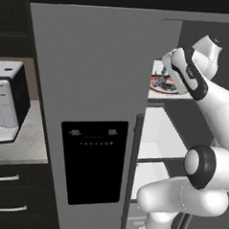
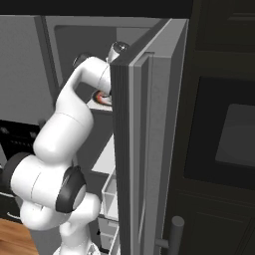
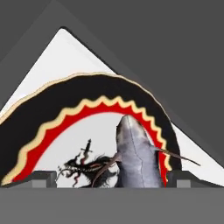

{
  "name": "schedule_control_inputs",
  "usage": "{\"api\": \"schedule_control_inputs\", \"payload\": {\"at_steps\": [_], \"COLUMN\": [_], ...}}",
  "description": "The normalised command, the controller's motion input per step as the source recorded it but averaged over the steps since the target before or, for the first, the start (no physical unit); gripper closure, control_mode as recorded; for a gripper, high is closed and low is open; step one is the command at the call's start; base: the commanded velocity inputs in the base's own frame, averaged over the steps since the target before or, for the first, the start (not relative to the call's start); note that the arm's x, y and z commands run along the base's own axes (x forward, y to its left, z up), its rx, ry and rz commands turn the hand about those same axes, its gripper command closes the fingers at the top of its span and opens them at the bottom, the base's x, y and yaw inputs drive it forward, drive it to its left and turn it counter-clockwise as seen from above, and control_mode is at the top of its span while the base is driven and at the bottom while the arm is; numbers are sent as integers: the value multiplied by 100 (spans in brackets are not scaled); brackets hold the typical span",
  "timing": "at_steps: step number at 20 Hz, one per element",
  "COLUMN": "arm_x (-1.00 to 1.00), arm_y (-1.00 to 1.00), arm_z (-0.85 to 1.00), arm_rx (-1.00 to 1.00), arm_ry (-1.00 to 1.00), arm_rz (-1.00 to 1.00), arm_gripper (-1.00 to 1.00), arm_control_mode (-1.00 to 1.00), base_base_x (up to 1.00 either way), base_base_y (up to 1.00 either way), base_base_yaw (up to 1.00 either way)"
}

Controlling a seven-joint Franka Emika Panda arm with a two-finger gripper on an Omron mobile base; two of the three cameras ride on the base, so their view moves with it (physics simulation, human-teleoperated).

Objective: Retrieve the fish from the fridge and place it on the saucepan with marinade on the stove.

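Fish [image 3: 135,157] btwn open gripper [image 3: 111,179] tips.

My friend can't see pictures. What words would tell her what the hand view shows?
A slender grey fish lies on a round white plate with a black and red rim, a dark dragon-like drawing beside it. The plate sits on a white fridge shelf, and the open claw has a dark fingertip on either side of the fish.
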Motion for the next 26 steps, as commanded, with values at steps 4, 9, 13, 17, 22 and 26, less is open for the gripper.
{"api": "schedule_control_inputs", "payload": {"at_steps": [4,9,13,17,22,26], "arm_x": [33,19,13,17,3,1], "arm_y": [0,-8,-5,-1,0,0], "arm_z": [-16,0,0,0,24,29], "arm_rx": [0,0,0,0,0,-2], "arm_ry": [0,0,0,1,0,2], "arm_rz": [3,5,6,7,11,11], "arm_gripper": [-100,-100,-100,-100,-100,-100], "arm_control_mode": [-100,-100,-100,-100,-100,-100], "base_base_x": [0,0,0,0,0,0], "base_base_y": [0,0,0,0,0,0], "base_base_yaw": [0,0,0,0,0,0]}}
